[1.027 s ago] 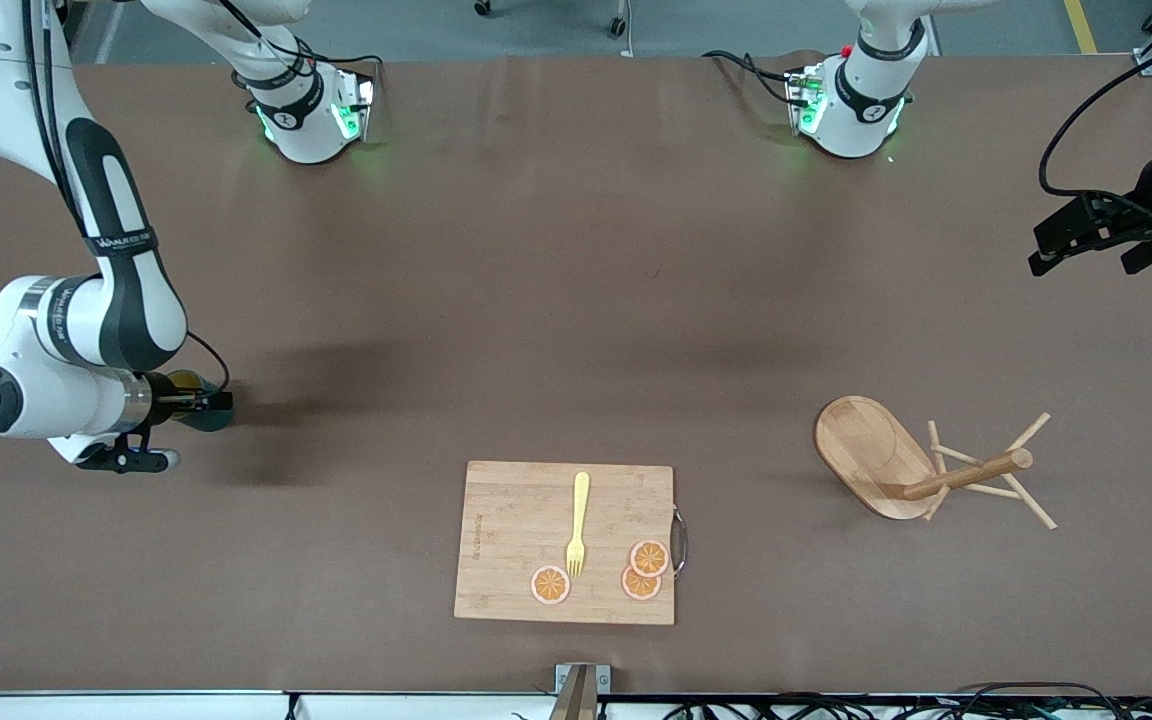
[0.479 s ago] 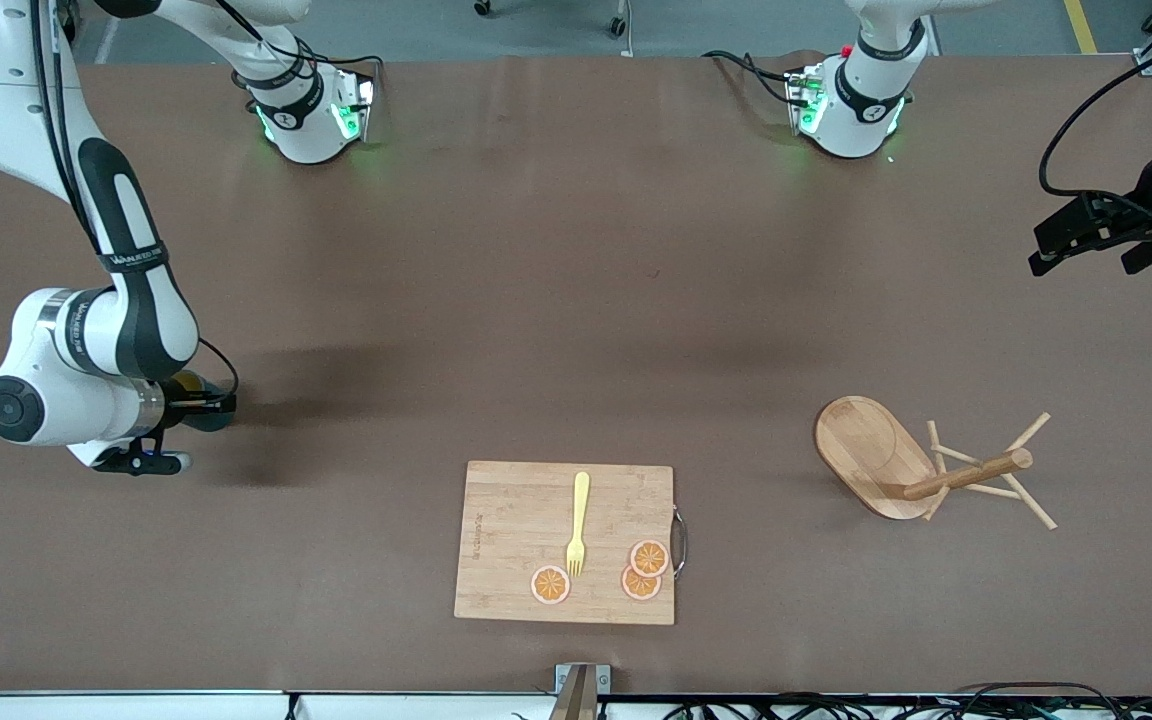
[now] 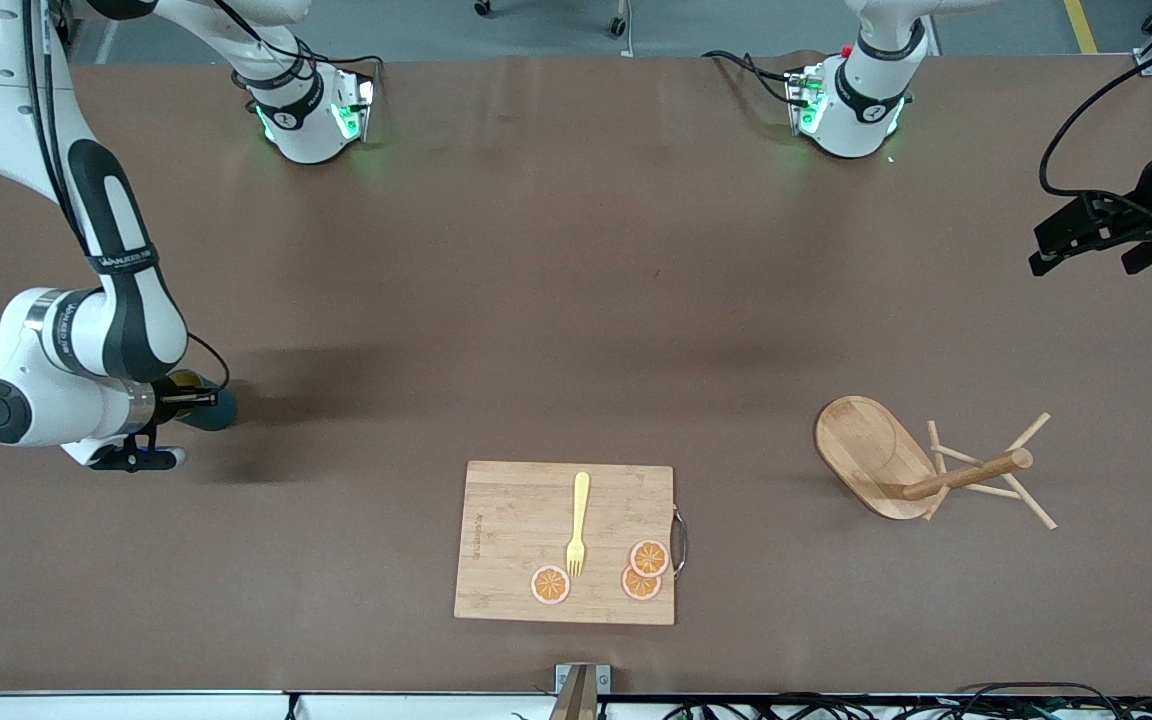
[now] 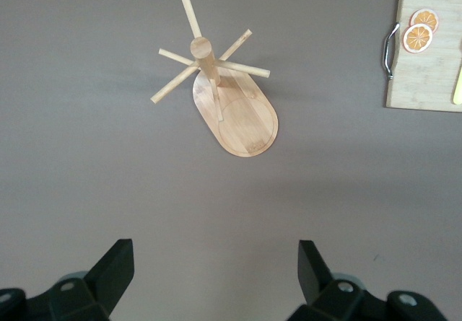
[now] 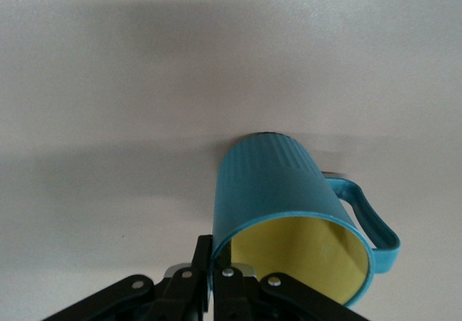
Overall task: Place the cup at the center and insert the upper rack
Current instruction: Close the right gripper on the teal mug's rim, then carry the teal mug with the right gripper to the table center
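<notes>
Now the right pincer (image 5: 211,263) pinches the cup's (image 5: 285,209) rim (yellow inside) at the frame's left. Upper right, the left pincer (image 4: 216,270) waits spread above the worktop (image 3: 556,300).

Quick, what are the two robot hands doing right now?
Left gripper: open, holding nothing, over the table.
Right gripper: shut on the cup's rim.

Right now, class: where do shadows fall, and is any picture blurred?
Front view: soft shadow on the table beside the cup. Left wrist view: faint shadow under the rack. Right wrist view: broad shadow bands across the table; the right pincer looks soft.
</notes>
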Tool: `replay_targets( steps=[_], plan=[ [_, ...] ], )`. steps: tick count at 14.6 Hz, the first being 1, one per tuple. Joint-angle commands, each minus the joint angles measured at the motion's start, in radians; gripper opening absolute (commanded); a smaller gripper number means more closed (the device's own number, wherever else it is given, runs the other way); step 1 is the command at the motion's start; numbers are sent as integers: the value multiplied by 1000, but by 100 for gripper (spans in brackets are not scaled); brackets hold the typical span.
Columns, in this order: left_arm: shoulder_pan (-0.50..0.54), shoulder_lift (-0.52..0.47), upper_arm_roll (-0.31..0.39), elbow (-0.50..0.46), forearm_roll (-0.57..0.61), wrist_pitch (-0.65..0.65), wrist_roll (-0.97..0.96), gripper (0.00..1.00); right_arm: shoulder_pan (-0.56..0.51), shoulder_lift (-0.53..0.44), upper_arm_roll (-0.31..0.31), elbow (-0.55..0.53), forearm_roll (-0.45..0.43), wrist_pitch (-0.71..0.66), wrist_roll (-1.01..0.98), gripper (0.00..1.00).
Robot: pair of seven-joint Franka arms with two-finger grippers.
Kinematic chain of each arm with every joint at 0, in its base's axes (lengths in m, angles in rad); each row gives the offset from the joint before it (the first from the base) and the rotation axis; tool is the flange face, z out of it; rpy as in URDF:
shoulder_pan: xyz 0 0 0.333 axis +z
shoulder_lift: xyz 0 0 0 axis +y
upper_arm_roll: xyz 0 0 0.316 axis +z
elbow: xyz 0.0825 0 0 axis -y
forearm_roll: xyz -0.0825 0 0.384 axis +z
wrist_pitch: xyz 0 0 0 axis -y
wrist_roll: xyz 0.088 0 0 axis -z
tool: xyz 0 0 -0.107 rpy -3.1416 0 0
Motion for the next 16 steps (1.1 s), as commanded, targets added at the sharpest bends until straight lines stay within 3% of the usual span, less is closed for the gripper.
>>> replay_targets(
  steps=[1, 7, 16],
  plan=[
    [7, 0, -4, 10, -13, -1, 14, 100, -3, -9, 17, 5, 5, -40, -16, 0],
    [7, 0, -3, 10, -14, -1, 14, 100, 63, -24, 143, 65, 13, -94, 27, 0],
    [6, 0, -4, 10, -12, -1, 14, 100, 454, 4, 145, 204, 51, -60, 250, 0]
  ],
)
